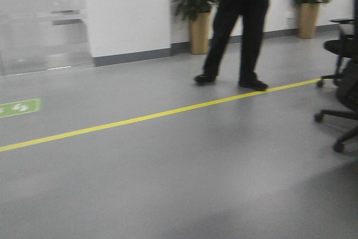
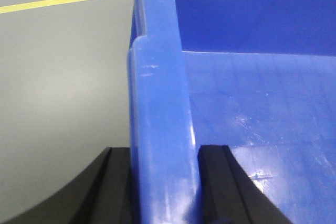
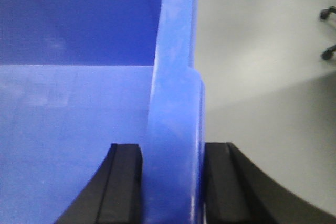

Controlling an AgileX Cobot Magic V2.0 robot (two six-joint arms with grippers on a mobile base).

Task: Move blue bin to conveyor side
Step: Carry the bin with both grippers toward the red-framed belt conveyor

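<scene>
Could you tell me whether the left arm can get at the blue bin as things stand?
Yes, apparently: the left gripper straddles the rim of the blue bin, one finger on each side, the bin's wall in between.

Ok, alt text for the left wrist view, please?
The left arm's two black fingers clamp the thick rim of the blue bin, seen close up. The bin's glossy inside fills the right; grey floor with a yellow line lies to the left.

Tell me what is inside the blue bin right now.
Only bare, scuffed blue floor and walls show inside the blue bin. The left gripper and right gripper each have one jaw inside the rim; the floor beneath them is hidden.
</scene>
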